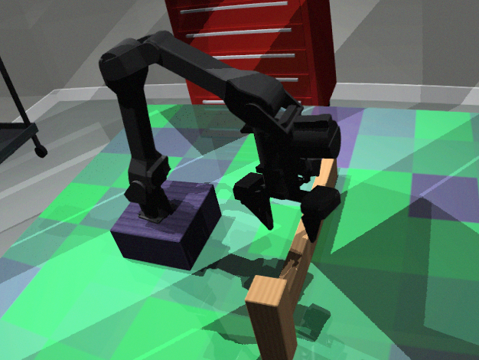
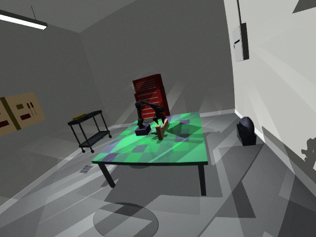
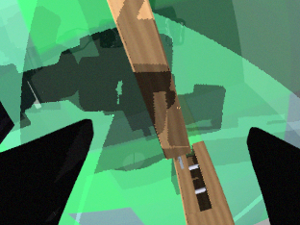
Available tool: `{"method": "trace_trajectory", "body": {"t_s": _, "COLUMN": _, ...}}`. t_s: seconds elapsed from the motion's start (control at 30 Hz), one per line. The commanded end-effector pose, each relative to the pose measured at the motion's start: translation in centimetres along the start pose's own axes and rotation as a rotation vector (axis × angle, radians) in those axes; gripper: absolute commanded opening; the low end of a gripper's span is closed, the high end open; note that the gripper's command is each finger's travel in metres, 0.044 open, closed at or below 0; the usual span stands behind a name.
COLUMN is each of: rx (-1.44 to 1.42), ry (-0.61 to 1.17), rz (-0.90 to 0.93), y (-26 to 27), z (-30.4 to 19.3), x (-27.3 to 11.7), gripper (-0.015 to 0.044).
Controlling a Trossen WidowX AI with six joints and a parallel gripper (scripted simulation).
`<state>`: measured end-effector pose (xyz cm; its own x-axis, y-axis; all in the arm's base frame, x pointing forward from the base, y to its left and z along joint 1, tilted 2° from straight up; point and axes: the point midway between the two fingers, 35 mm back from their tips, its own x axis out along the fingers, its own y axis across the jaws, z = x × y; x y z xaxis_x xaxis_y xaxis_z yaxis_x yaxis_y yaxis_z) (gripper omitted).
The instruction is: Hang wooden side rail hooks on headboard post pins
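The wooden side rail [image 1: 327, 173] [image 2: 166, 124] [image 3: 141, 45] lies lengthwise away from the post. The upright headboard post [image 1: 265, 290] [image 2: 159, 132] [image 3: 221, 212] stands at its near end. In the wrist view, two bright pins [image 3: 193, 167] [image 3: 200, 190] show inside the dark slot, with no hook seen on them. A grey metal hook [image 3: 181, 162] at the rail's end shows left of the slot; the other hook cannot be made out. My gripper [image 1: 291, 234] [image 2: 160, 122] [image 3: 172, 132] is wide open and empty, above the rail close to the post, with the rail showing between the fingers.
The arm stands on a dark purple block [image 1: 148, 228] [image 2: 143, 130] left of the rail. The chequered green table [image 1: 127, 309] [image 2: 153, 155] carries everything. A red drawer cabinet [image 1: 247, 42] [image 2: 150, 99] stands beyond the table, and a black cart [image 2: 88, 117] stands to the left.
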<state>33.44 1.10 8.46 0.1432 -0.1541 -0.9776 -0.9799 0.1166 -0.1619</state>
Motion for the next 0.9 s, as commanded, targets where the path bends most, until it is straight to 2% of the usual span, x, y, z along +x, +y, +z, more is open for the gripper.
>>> {"method": "trace_trajectory", "body": {"t_s": 0.0, "rx": -0.322, "ry": -0.124, "rz": 0.110, "y": 0.3, "z": 1.1, "x": -0.7, "gripper": 0.0440}}
{"method": "trace_trajectory", "body": {"t_s": 0.4, "rx": -0.322, "ry": -0.124, "rz": 0.110, "y": 0.3, "z": 1.1, "x": -0.7, "gripper": 0.0440}}
{"method": "trace_trajectory", "body": {"t_s": 0.57, "rx": -0.322, "ry": -0.124, "rz": 0.110, "y": 0.8, "z": 1.4, "x": 2.6, "gripper": 0.0440}}
{"method": "trace_trajectory", "body": {"t_s": 0.87, "rx": -0.322, "ry": -0.124, "rz": 0.110, "y": 0.9, "z": 1.5, "x": 3.8, "gripper": 0.0440}}
